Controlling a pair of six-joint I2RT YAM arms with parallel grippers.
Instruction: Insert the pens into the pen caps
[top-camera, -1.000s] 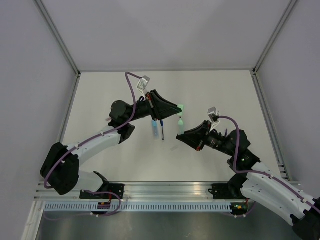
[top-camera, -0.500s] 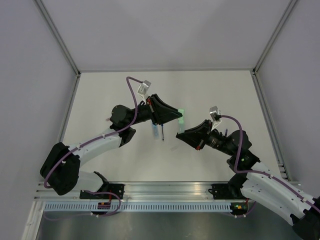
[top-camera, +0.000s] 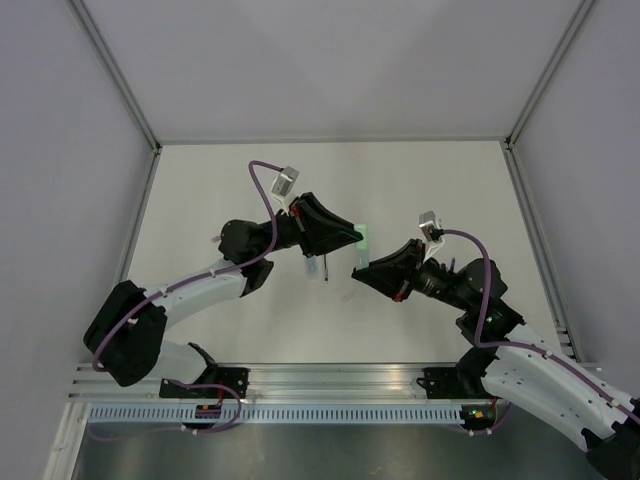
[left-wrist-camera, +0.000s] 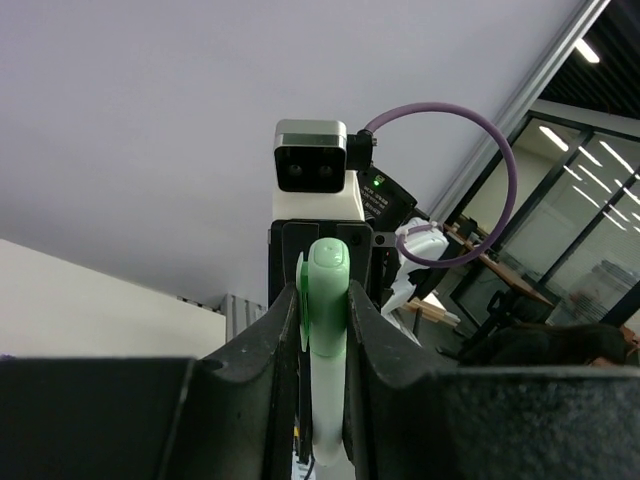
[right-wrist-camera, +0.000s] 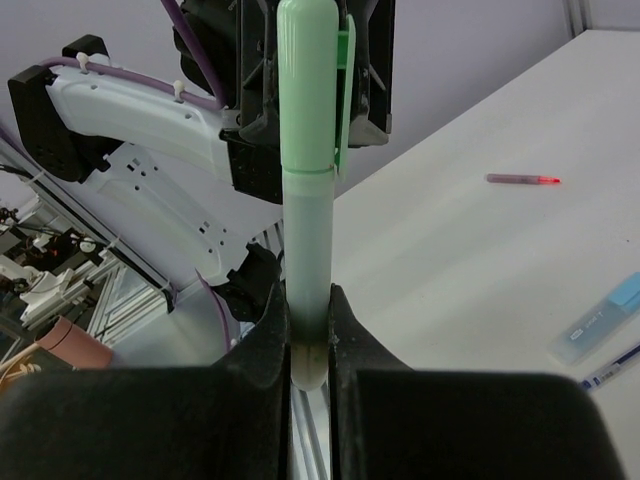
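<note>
A pale green pen (right-wrist-camera: 305, 240) stands upright between my two grippers, its upper end inside a mint green pen cap (right-wrist-camera: 308, 90). My right gripper (right-wrist-camera: 307, 320) is shut on the pen's lower barrel. My left gripper (left-wrist-camera: 326, 330) is shut on the cap (left-wrist-camera: 328, 290), with the barrel (left-wrist-camera: 328, 410) running out below it. From above, the two gripper tips nearly meet at mid-table, left (top-camera: 356, 238) over right (top-camera: 358, 268), and the green cap (top-camera: 365, 237) shows between them. A red-pink pen (right-wrist-camera: 523, 179) lies on the table further off.
A flat, clear light blue case and a thin blue pen (right-wrist-camera: 615, 366) lie side by side on the white table (top-camera: 440, 190), under the left arm in the top view (top-camera: 314, 266). Grey walls and aluminium posts enclose the table.
The left gripper has come toward the right gripper. The gap between the two tips has shrunk, and less of the green pen shows between them.
</note>
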